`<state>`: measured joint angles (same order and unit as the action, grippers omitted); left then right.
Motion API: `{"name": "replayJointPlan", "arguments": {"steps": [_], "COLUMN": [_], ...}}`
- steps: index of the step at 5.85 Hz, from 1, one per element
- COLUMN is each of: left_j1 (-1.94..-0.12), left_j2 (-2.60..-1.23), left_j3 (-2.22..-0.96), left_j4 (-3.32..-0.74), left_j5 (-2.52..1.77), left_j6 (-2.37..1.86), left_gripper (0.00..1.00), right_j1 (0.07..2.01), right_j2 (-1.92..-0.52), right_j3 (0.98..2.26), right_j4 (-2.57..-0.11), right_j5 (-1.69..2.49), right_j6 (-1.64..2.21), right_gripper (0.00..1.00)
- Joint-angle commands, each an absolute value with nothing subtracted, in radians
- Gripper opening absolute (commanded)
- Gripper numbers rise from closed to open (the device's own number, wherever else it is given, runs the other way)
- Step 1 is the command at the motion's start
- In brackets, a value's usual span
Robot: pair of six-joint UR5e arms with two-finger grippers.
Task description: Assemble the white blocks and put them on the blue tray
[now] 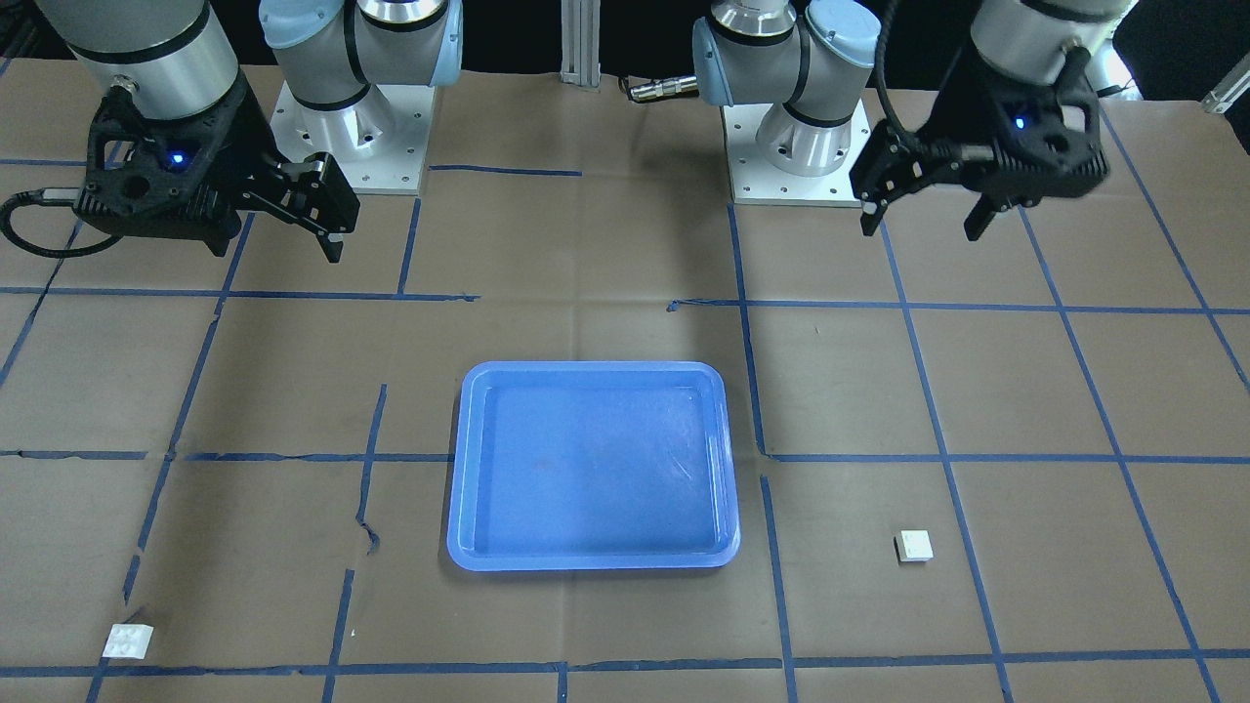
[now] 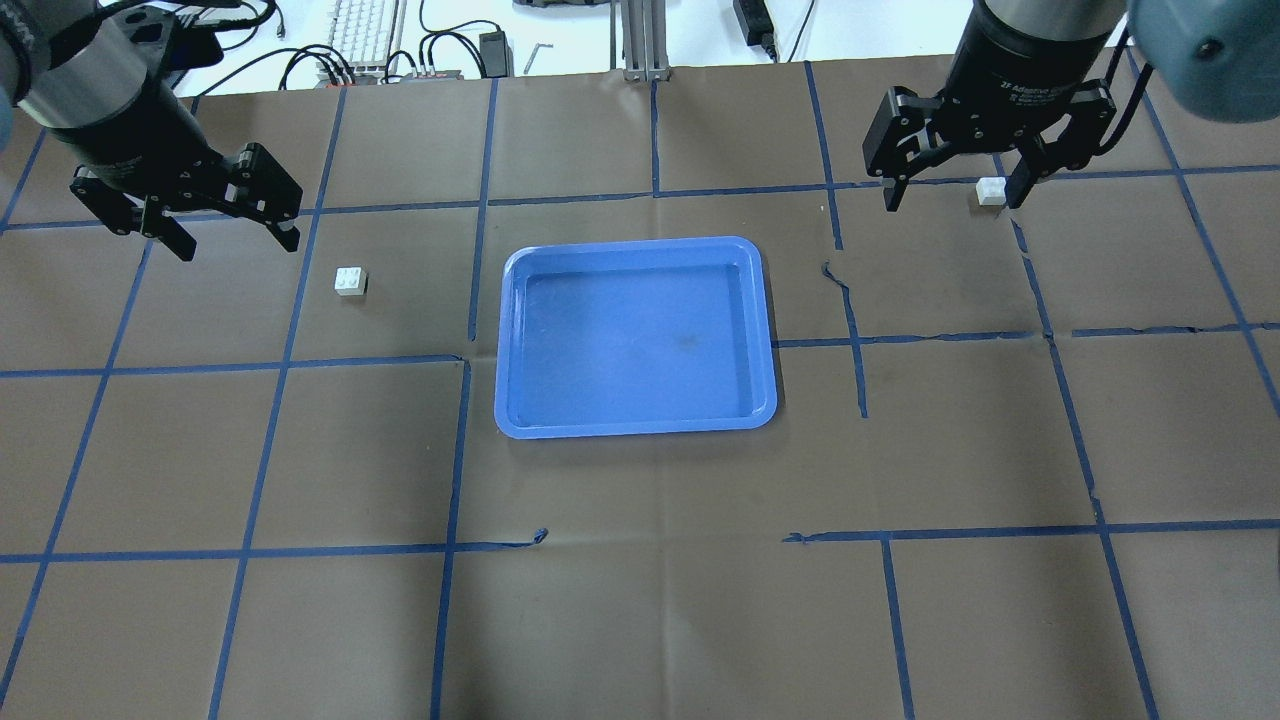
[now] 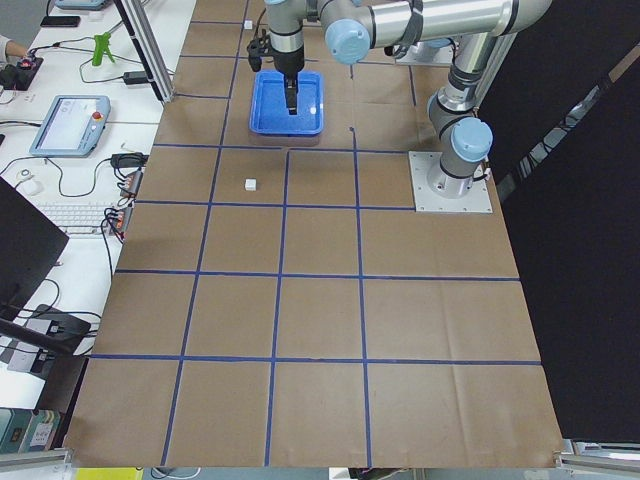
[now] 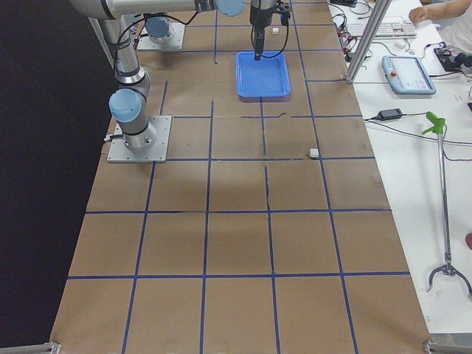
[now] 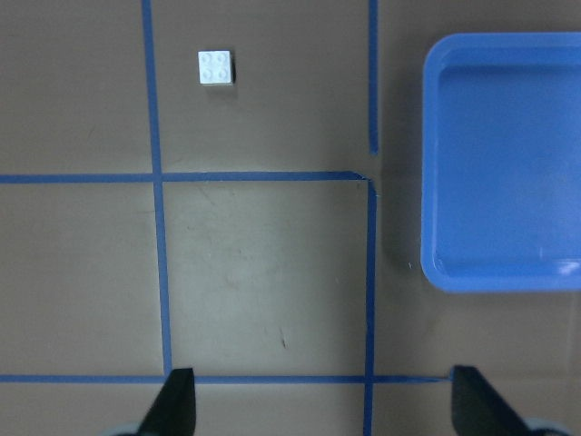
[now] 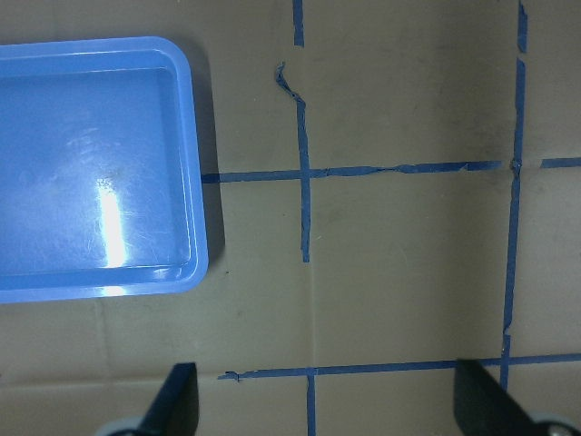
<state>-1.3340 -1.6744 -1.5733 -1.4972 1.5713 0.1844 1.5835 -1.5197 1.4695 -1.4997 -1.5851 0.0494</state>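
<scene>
The blue tray lies empty at the table's middle; it also shows in the front view. One white block sits left of the tray, also seen in the front view and the left wrist view. The other white block sits far right, beside my right gripper's finger; in the front view it lies near the table edge. My left gripper is open and empty above the table, as is my right gripper. No block shows in the right wrist view.
Brown paper with a blue tape grid covers the table. Both arm bases stand at the robot's side. A keyboard and cables lie beyond the far edge. Torn tape curls up right of the tray.
</scene>
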Motion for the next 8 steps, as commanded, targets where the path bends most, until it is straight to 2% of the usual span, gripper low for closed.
{"name": "replayJointPlan", "arguments": {"steps": [1,3,4,5,7,8], "left_j1": [-1.298,-1.298,-1.298,-1.298,-1.299,-1.299], "left_j2": [-1.843,-2.039,-2.098,-2.146,-2.181,-2.172], "left_j3": [-1.577,-1.571,-1.581,-1.606,-1.624,-1.626], "left_j4": [-1.275,-1.032,-1.008,-1.006,-0.937,-0.936], "left_j5": [1.563,1.562,1.56,1.562,1.56,1.56], "left_j6": [0.262,0.262,0.261,0.262,0.261,0.262], "left_gripper": [0.99,0.99,0.99,0.99,0.99,0.93], "right_j1": [1.583,1.585,1.583,1.583,1.542,1.519], "right_j2": [-1.519,-1.52,-1.52,-1.52,-1.519,-1.51], "right_j3": [1.47,1.468,1.468,1.468,1.468,1.468], "right_j4": [-1.488,-1.493,-1.483,-1.494,-1.543,-1.548], "right_j5": [-1.586,-1.586,-1.585,-1.592,-1.592,-1.594], "right_j6": [0.049,0.052,0.017,-0.203,-0.453,-0.67], "right_gripper": [1.0,1.0,1.0,1.0,1.0,1.0]}}
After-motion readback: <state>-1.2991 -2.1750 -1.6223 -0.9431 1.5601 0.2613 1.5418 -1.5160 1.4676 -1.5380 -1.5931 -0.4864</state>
